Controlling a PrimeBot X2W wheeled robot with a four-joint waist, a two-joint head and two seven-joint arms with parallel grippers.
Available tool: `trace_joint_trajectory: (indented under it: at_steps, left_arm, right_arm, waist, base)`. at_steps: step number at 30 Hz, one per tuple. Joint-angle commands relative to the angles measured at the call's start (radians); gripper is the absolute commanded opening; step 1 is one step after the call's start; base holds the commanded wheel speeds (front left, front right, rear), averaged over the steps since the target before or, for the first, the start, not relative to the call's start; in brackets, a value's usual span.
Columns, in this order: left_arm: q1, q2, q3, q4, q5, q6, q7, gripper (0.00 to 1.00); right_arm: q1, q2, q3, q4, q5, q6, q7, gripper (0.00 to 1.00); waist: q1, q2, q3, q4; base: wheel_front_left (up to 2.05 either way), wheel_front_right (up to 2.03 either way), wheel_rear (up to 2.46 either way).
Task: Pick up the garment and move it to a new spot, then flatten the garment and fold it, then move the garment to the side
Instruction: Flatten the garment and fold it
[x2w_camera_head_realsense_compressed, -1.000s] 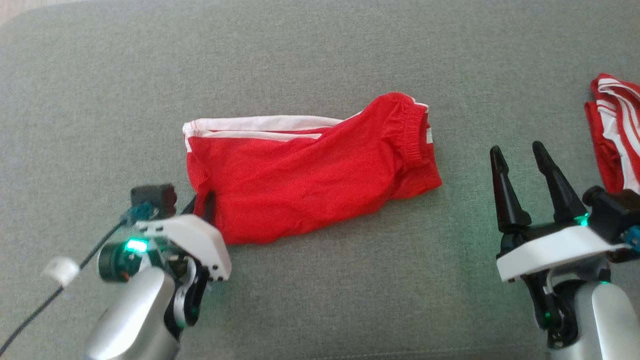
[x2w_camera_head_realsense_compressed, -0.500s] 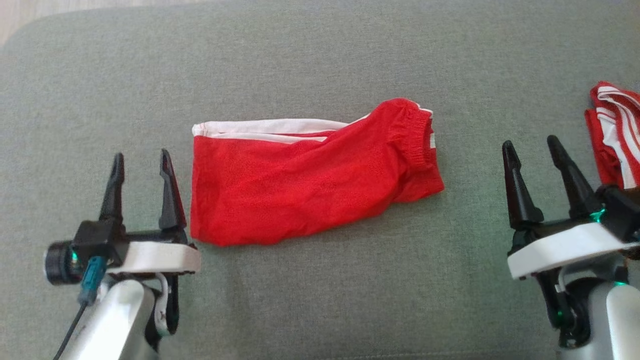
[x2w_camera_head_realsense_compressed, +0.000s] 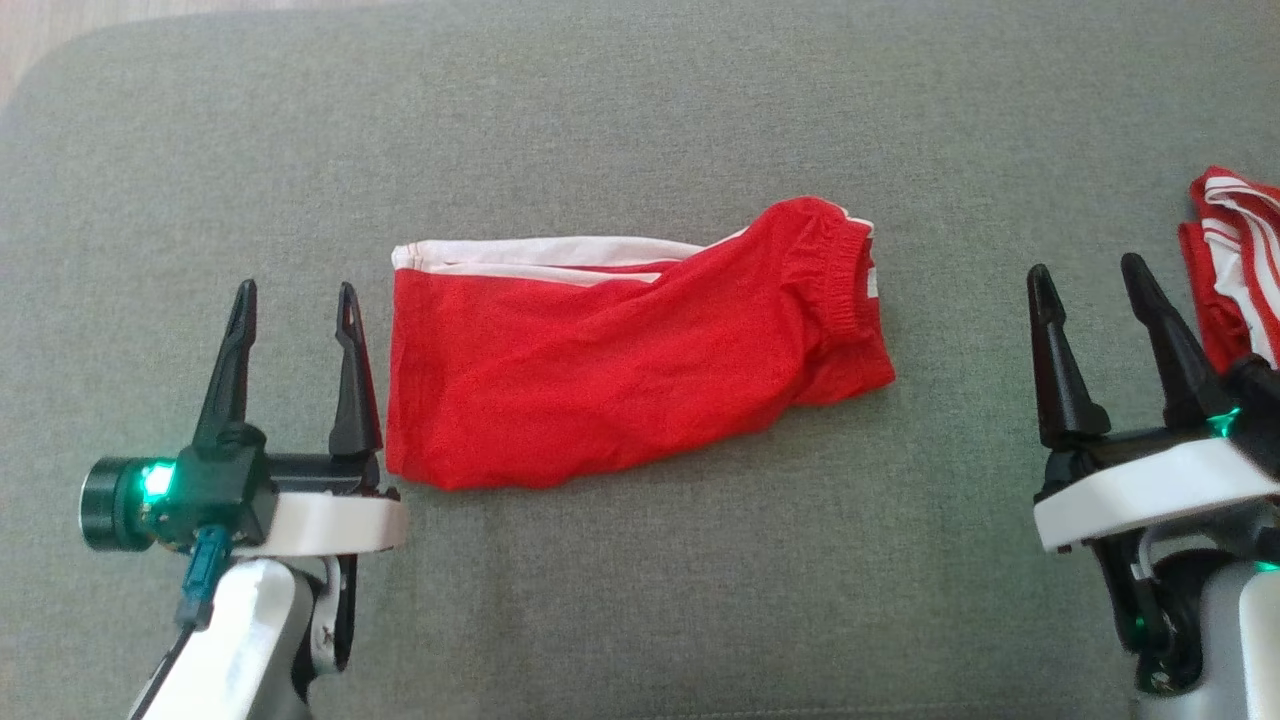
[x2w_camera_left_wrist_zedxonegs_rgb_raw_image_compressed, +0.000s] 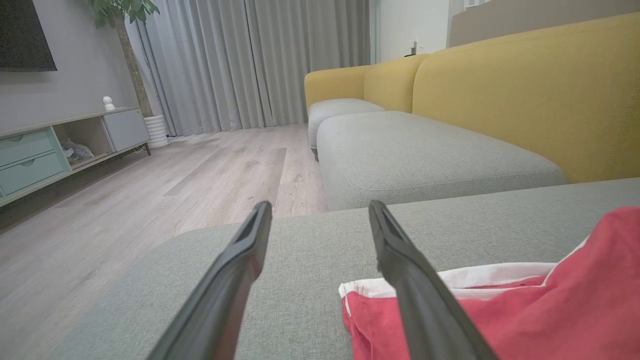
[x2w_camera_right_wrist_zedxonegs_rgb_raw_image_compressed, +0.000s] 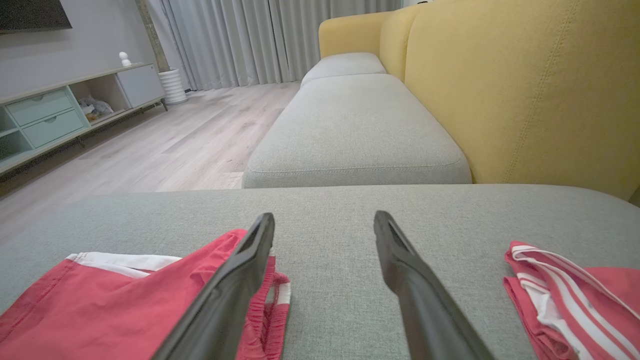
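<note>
**Operator:** Report claw state.

**Unit:** My left gripper (x2w_camera_head_realsense_compressed: 296, 290) is released, its fingers spread with nothing between them. My right gripper (x2w_camera_head_realsense_compressed: 1085, 265) is the same: released and empty.

**Operator:** Locate the garment.

**Unit:** The red garment (x2w_camera_head_realsense_compressed: 620, 370) lies on the grey seat cushion (x2w_camera_head_realsense_compressed: 640, 120), between my two claws. Its hem end sits just beside the inner finger of my left claw. Its elastic waistband end is well apart from my right claw. A striped garment (x2w_camera_head_realsense_compressed: 1235, 260) lies just outside my right claw's outer finger.

**Operator:** Task progress?

**Unit:** This is a judgement. Relocation and flattening look complete. The red garment appears doubled lengthwise, with its white stripes along the edge far from my claws, so the fold is probably made. The waistband end is bunched, though, and I cannot confirm the layers from above. What remains is to grasp it and move it to the side.

**Operator:** Surface and room?

**Unit:** The cushion is grey woven fabric. Ahead of my fingertips there is a further seat pad (x2w_camera_right_wrist_zedxonegs_rgb_raw_image_compressed: 355, 130) and a yellow backrest (x2w_camera_right_wrist_zedxonegs_rgb_raw_image_compressed: 525, 75). Beyond those are a pale wood floor (x2w_camera_left_wrist_zedxonegs_rgb_raw_image_compressed: 150, 200), a low cabinet (x2w_camera_left_wrist_zedxonegs_rgb_raw_image_compressed: 40, 150) and grey curtains (x2w_camera_left_wrist_zedxonegs_rgb_raw_image_compressed: 250, 60).
</note>
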Motion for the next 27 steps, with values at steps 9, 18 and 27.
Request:
trace_joint_trajectory:
  at_steps: [9, 18, 27]
  left_arm:
    - [-0.036, 0.012, 0.014, -0.041, 0.001, -0.003, -0.003, 1.00]
    - [-0.080, -0.042, -0.025, -0.019, 0.009, -0.029, -0.007, 1.00]
    - [-0.094, -0.080, -0.019, -0.009, 0.021, -0.048, -0.010, 1.00]
  right_arm:
    - [-0.031, -0.004, 0.032, 0.008, -0.014, -0.002, 0.036, 1.00]
    - [-0.194, -0.032, 0.151, 0.211, -0.017, -0.002, 0.045, 1.00]
    - [-0.207, -0.052, 0.082, 0.369, -0.068, -0.002, 0.109, 1.00]
  waist:
    - [0.0000, 0.0000, 0.024, 0.047]
    - [0.0000, 0.0000, 0.064, 0.133]
    - [0.0000, 0.0000, 0.074, 0.169]
  base:
    - [0.00, 0.00, 0.00]
    - [0.00, 0.00, 0.00]
    - [0.00, 0.00, 0.00]
